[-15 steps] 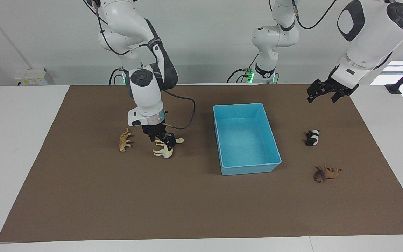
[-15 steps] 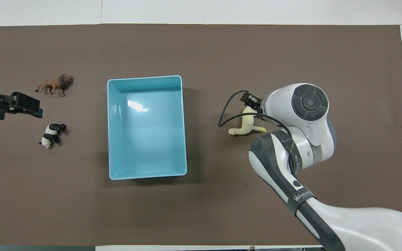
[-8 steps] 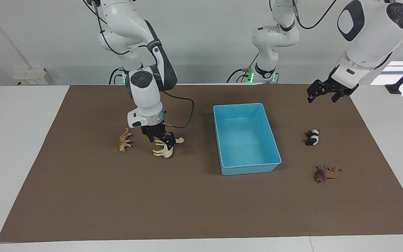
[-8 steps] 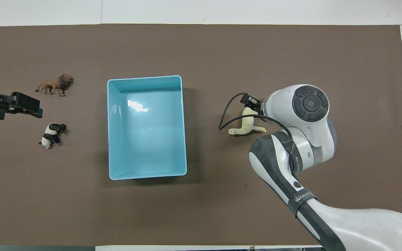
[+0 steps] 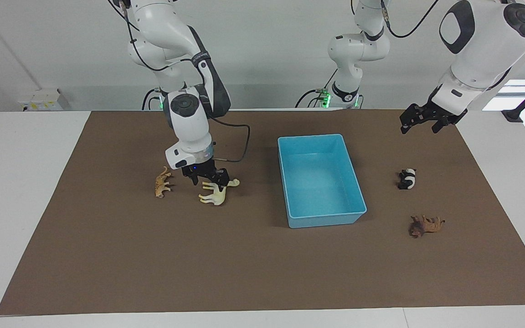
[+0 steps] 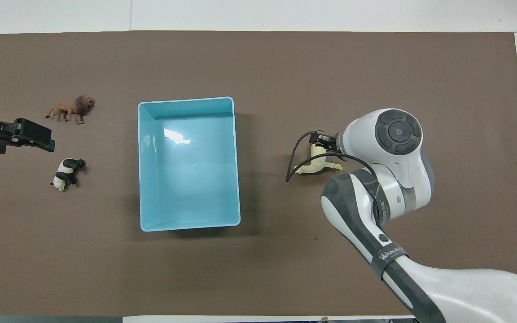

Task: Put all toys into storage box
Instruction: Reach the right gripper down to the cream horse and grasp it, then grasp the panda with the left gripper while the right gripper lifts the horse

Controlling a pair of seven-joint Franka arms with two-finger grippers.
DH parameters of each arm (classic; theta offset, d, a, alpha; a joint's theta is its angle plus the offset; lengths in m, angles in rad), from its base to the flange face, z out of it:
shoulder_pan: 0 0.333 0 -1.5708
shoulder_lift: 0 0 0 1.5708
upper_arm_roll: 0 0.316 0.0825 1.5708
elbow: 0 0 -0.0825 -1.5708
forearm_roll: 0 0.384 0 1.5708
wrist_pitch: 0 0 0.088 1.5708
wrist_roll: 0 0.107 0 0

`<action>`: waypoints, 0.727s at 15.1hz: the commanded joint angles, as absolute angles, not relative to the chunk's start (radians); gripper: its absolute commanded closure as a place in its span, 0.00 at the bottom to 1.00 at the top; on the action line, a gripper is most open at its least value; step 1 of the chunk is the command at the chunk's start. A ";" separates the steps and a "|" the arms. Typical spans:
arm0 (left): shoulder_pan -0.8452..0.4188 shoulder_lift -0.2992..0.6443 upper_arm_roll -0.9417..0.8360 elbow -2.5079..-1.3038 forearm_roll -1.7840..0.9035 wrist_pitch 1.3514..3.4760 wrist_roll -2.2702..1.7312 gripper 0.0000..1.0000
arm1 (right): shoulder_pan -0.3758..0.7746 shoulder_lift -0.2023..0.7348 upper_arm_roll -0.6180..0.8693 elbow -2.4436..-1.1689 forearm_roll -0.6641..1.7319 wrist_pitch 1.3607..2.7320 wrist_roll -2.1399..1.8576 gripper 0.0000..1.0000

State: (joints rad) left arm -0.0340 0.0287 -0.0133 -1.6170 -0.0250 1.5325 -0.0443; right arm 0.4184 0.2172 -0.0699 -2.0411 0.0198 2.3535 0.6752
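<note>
Horse [image 5: 214, 193]: light, stiff, slick plastic; best gripped across the trunk
Right gripper [image 5: 208, 175]: over horse, jaws open
Left gripper [image 5: 424, 119]: waits, spread

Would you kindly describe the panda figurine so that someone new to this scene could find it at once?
Start at the light blue storage box in the middle of the brown mat and look toward the left arm's end of the table, where two toys lie. The panda is the one nearer to the robots, below the left gripper. Its black-and-white body sets it apart from the brown lion beside it.
</note>
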 commanded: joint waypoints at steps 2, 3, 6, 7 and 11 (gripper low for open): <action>-0.006 -0.101 -0.014 -1.918 -0.014 1.806 -0.075 0.00 | 0.437 0.247 -0.067 -2.066 0.020 2.413 0.640 0.00; 0.000 -0.113 -0.014 -1.987 -0.011 1.886 -0.061 0.00 | 0.439 0.259 -0.067 -2.068 0.014 2.421 0.635 0.00; 0.081 -0.049 -0.014 -2.063 0.031 2.035 0.140 0.00 | 0.440 0.285 -0.067 -2.082 0.009 2.460 0.623 0.00; 0.095 -0.032 -0.012 -2.088 0.034 2.101 0.185 0.00 | 0.440 0.290 -0.067 -2.086 0.009 2.471 0.621 0.00; 0.178 0.087 -0.014 -2.186 0.035 2.389 0.247 0.00 | 0.440 0.296 -0.067 -2.089 0.008 2.477 0.620 0.05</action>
